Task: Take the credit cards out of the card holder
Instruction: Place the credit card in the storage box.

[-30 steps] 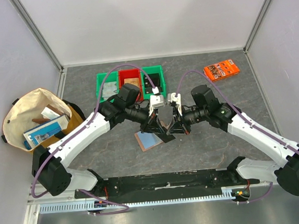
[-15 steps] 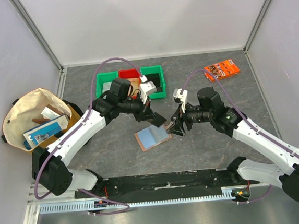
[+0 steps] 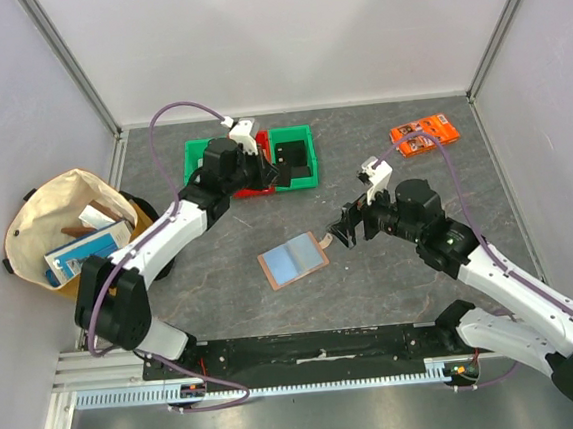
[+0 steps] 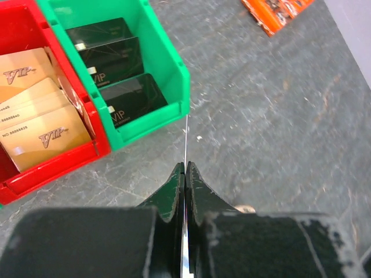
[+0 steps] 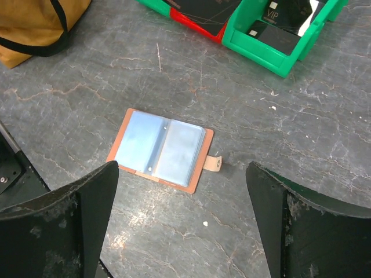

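Note:
The card holder (image 3: 293, 261) lies open and flat on the table, its bluish sleeves up and its tab pointing right; the right wrist view shows the card holder (image 5: 159, 149) from above. My left gripper (image 3: 266, 173) hovers over the bins at the back, shut on a thin credit card (image 4: 185, 136) seen edge-on between its jaws (image 4: 185, 167). My right gripper (image 3: 339, 234) stands wide open just right of the tab, holding nothing; in its own view the right gripper (image 5: 181, 168) hangs above the holder.
A red bin (image 4: 35, 174) holds tan cards and a green bin (image 4: 168, 75) holds black cards; another green bin (image 3: 200, 165) stands left of them. An orange packet (image 3: 425, 132) lies at the back right. A cloth bag (image 3: 72, 233) sits at the left.
My left gripper closed on a card and carried it from my right gripper back to the bins. My right gripper opened, let go of the card and drew back right; the holder still lies flat.

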Available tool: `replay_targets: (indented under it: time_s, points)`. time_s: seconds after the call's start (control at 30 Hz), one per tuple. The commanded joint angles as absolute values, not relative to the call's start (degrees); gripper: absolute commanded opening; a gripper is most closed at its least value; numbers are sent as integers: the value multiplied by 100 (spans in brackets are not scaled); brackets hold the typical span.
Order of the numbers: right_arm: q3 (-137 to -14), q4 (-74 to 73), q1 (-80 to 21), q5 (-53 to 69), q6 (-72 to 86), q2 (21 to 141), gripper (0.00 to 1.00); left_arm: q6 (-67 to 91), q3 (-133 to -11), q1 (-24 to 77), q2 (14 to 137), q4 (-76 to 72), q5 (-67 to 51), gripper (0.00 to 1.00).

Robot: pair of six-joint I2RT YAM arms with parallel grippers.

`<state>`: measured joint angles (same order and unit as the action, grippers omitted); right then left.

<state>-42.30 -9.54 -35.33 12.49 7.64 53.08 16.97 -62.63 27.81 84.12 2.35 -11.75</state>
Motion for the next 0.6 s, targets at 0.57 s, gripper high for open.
replay_targets:
  time_s: [0.57]
  points:
    - [-3762, -431, -3524, 993, 923, 4658, 98, 2672, -8577, 2663, 11495, -571, -237, 6]
